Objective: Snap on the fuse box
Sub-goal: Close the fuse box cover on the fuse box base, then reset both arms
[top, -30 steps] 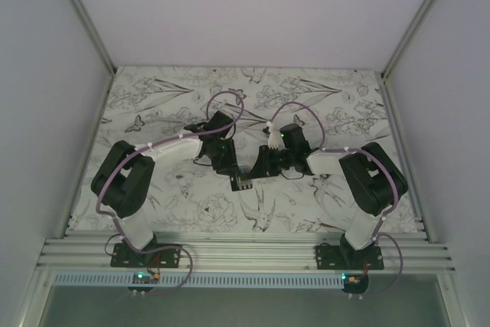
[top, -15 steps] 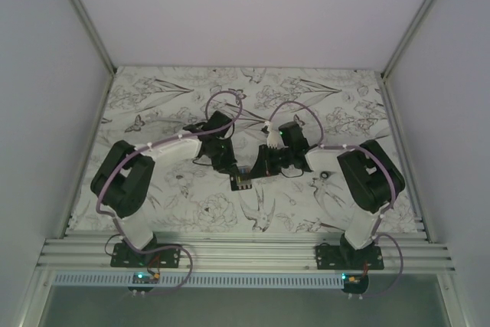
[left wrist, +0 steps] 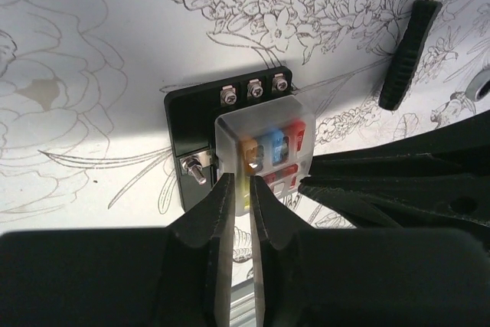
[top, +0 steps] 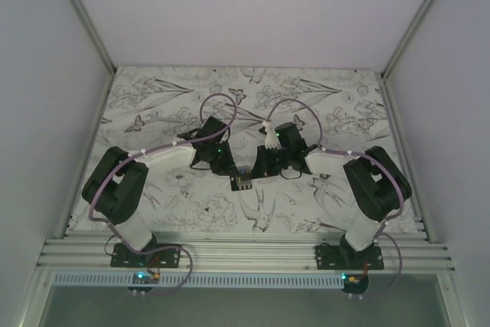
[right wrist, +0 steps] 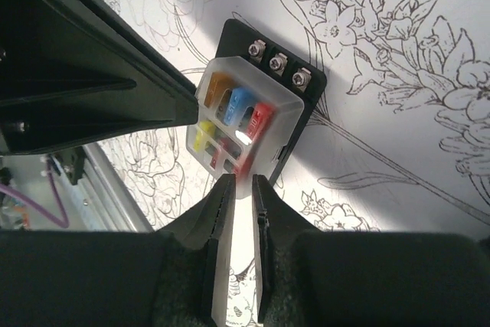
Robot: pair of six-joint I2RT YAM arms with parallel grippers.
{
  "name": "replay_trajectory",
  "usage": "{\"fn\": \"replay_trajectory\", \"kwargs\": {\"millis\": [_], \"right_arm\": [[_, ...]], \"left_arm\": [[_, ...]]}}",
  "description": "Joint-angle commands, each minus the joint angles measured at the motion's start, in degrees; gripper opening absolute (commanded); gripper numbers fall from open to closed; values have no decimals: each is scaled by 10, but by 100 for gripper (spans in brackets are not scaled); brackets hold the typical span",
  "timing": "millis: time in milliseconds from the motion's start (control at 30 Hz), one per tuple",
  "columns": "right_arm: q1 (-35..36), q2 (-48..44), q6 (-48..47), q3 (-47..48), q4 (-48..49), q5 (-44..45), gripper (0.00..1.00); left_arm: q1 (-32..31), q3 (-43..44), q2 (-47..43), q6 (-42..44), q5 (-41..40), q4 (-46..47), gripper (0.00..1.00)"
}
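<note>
From above, the fuse box [top: 243,181] lies on the bench [top: 153,105] between the left hand [top: 231,173] and the right hand [top: 256,173].

Left wrist: the left hand is narrowed to a slit, its tips at the box's clear cover [left wrist: 264,139]. A screwdriver [left wrist: 406,55] lies beyond the box.

Right wrist: the right hand is equally narrow and touches the cover's near edge. Orange, blue, red and yellow fuses [right wrist: 243,105] sit beneath the cover.

- The left arm [top: 122,189] is bent at the elbow and reaches inward, wrist tipped down.
- The right arm [top: 373,183] mirrors it.
- The left pincer [left wrist: 238,181] has its jaws nearly together, with a thin slit between.
- The right pincer [right wrist: 240,182] is likewise narrowed, and the two tips almost meet.
</note>
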Motion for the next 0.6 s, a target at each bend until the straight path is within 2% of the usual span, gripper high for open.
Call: {"fn": "replay_trajectory", "kwargs": {"millis": [0, 167, 300, 367, 400, 567], "right_arm": [[15, -40, -36, -14, -45, 95, 23], [6, -134, -65, -5, -76, 182, 43], [-29, -208, -87, -18, -86, 333, 59], [-51, -239, -101, -37, -71, 435, 75], [-63, -252, -106, -51, -55, 472, 81], [-139, -293, -134, -139, 101, 596, 92]], "left_arm": [[-30, -54, 5, 9, -45, -72, 14], [-22, -17, -89, 46, -75, -102, 43], [4, 3, -157, 86, -145, -132, 73], [34, -8, -186, 102, -168, -131, 80], [52, -14, -197, 110, -177, -131, 83], [132, -53, -255, 142, -248, -129, 94]]}}
